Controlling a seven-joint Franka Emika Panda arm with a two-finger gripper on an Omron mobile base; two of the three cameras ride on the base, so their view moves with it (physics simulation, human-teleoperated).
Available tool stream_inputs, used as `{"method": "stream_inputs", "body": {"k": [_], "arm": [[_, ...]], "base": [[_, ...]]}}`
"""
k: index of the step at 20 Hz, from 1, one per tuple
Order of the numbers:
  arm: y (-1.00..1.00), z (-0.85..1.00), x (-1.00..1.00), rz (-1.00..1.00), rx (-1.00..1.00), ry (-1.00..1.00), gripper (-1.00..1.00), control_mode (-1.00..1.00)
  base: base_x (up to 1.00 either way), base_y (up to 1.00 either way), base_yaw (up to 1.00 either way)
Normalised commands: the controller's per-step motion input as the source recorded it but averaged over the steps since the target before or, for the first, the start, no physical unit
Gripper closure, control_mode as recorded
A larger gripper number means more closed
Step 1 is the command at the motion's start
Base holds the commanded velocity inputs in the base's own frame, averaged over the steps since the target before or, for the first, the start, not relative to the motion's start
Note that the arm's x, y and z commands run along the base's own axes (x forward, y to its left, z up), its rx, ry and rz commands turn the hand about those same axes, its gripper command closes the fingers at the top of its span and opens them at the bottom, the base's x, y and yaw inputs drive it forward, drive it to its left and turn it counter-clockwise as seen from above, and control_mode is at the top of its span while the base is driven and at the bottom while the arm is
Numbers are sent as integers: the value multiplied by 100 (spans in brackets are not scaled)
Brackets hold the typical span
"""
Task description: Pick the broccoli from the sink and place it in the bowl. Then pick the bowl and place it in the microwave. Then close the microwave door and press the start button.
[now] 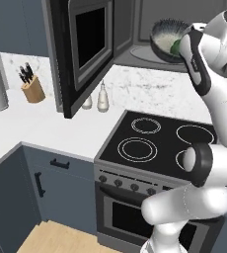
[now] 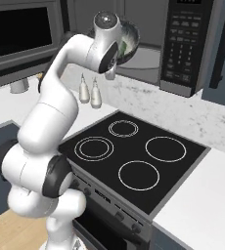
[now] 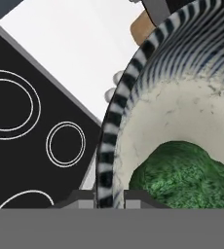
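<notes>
Fig.: Bowl carried up toward the open microwave, above the stove.

(a) Step in hand, judged from the layout: step 2 of the task, i.e. bowl into microwave. Step 1 looks done, since the broccoli [image 3: 187,170] lies inside the bowl [image 3: 182,97], resting on the pale inner floor near the rim closest to the camera.

(b) Claw [image 3: 109,194]: in the hand view the 2 dark tips sit either side of the striped bowl rim, one outside the wall, one inside, w/ the rim between them; reads as pinched shut on the rim, bowl hanging from that one edge.

(c) Position: in the left base view the bowl [image 1: 167,37] is raised at the mouth of the microwave [image 1: 150,29], over or just at its grey floor; whether it touches that floor cannot be told. The right base view shows the bowl [image 2: 126,41] partly hidden behind the wrist, w/ the microwave [image 2: 183,44] control panel to its right.

(d) Microwave door [image 1: 83,54] stands swung wide open to the left, glass window facing the desk [image 1: 46,126]. Stove [image 2: 134,156] lies directly below the load; 2 small bottles [image 2: 90,93] stand at the desk's back edge.

(e) Next move calls for: push the bowl deeper into the cavity, keep it level so the floret stays in, lower to the floor, then spread the tips and back out clear of the rim. Door + start button remain.
</notes>
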Motion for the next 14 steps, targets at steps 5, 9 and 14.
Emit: {"method": "stream_inputs", "body": {"k": [5, 9, 14], "arm": [[-23, -6, 43, 5, 0, 0, 100, -100], [-5, -18, 47, 1, 0, -3, 100, -100], [8, -24, 64, 0, 0, -7, -100, -100]], "base": [[0, 0, 0], [0, 0, 0], [0, 0, 0]]}}
